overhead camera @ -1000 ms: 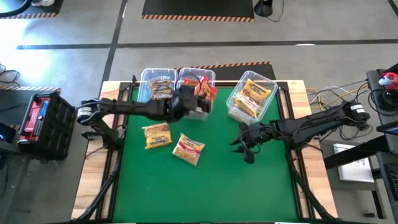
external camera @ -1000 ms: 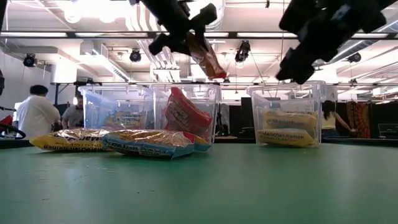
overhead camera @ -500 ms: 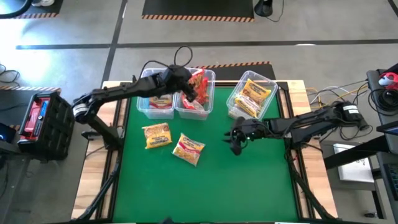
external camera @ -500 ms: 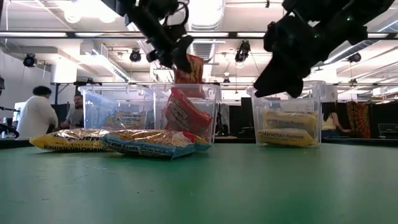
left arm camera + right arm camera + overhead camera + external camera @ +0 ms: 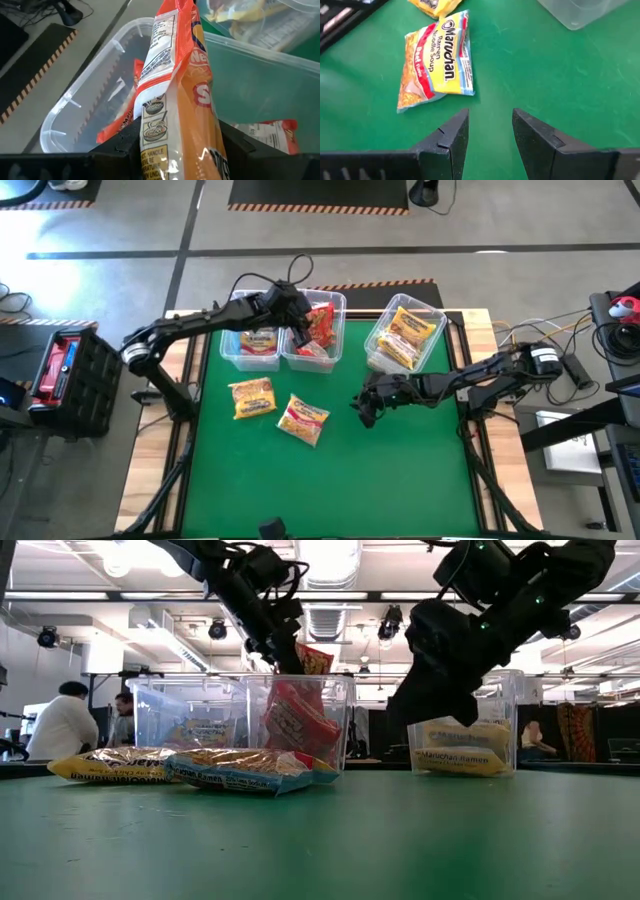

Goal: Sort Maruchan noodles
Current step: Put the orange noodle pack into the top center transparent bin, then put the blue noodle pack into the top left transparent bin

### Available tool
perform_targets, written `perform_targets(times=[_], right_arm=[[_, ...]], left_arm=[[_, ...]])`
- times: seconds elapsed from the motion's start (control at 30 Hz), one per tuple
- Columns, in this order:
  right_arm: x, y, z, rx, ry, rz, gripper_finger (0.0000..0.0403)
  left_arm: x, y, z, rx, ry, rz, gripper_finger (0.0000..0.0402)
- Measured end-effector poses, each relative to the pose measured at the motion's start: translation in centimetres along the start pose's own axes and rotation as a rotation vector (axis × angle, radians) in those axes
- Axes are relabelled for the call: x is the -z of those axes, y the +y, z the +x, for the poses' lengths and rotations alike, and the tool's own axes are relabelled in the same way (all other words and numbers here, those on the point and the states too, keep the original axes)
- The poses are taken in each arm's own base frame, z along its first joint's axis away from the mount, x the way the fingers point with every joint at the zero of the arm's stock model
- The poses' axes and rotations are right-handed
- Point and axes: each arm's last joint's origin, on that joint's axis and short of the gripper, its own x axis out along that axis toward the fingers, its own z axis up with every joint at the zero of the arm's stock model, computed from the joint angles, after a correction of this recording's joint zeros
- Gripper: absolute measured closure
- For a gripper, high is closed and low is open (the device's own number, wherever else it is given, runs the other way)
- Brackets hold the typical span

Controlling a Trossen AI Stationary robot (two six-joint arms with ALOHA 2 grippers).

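My left gripper (image 5: 297, 315) is over the middle clear bin (image 5: 335, 302), shut on an orange-red Maruchan packet (image 5: 313, 660). A red packet (image 5: 295, 720) leans inside that bin. The left bin (image 5: 238, 300) and the tilted right bin (image 5: 375, 345) hold yellow packets. Two yellow packets (image 5: 252, 397) (image 5: 303, 421) lie flat on the green mat. My right gripper (image 5: 365, 406) is open and hovers above the mat, right of those two. In the right wrist view the nearer packet (image 5: 437, 60) lies ahead of my right gripper (image 5: 490, 127). My left gripper pinches the orange-red packet by one end (image 5: 165, 145) between its two fingers, coming from above at a slant. The packet stands on edge in the hold and stretches away from the fingers. It is partly in the middle bin, its free end (image 5: 318, 668) below the rim.
The three bins stand in a row along the mat's far edge. Bare green mat (image 5: 400, 480) fills the near half of the table. A black crate (image 5: 65, 370) sits off the table's left side. People (image 5: 60, 725) stand in the room beyond.
My left gripper has carried the orange-red packet toward the far edge, over the middle bin, and lowered its free end below the bin's rim. My right gripper has moved toward the table's left and down, closer to the two loose packets, staying open.
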Motion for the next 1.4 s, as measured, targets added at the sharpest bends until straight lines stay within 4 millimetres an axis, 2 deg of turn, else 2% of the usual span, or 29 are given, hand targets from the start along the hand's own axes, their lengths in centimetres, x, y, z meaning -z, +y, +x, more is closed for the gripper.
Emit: perform_targets(times=[0.13, 0.47, 0.7, 0.8, 0.93, 1.03, 1.13, 1.23, 1.4], right_arm=[[-0.1, 0.0, -0.1, -0.002, -0.003, 0.030, 0.0262], [-0.5, 0.0, -0.7, -0.006, -0.020, 0.009, 0.0262], [-0.2, -0.1, -0.7, 0.012, 0.009, 0.006, 0.0262], [0.0, -0.3, -0.7, 0.026, 0.032, 0.006, 0.0261], [0.3, -0.5, -0.8, 0.049, 0.067, 0.030, 0.0261], [0.4, -0.5, -1.1, 0.051, 0.084, 0.053, 0.0261], [0.4, -0.5, -1.5, 0.057, 0.095, 0.045, 0.0261], [0.3, -0.5, -1.8, 0.058, 0.098, 0.036, 0.0261], [0.3, -0.5, -1.8, 0.060, 0.095, 0.035, 0.0261]], left_arm=[[0.3, 0.0, 0.5, 0.018, 0.019, -0.019, 0.0241], [0.8, -0.3, 1.6, 0.029, 0.067, -0.044, 0.0183], [-1.1, 0.4, 0.0, 0.025, 0.072, -0.051, 0.0177], [-2.3, 0.8, -1.2, 0.025, 0.078, -0.085, 0.0180], [-2.5, 0.5, -3.1, 0.078, 0.131, -0.149, 0.0182], [-2.2, -0.5, -4.8, 0.105, 0.159, -0.233, 0.0183], [-2.0, -2.3, -7.2, 0.143, 0.129, -0.289, 0.0183], [-1.6, -5.2, -9.3, 0.204, 0.091, -0.342, 0.0183], [0.3, -10.8, -11.4, 0.202, 0.037, -0.503, 0.0183]])
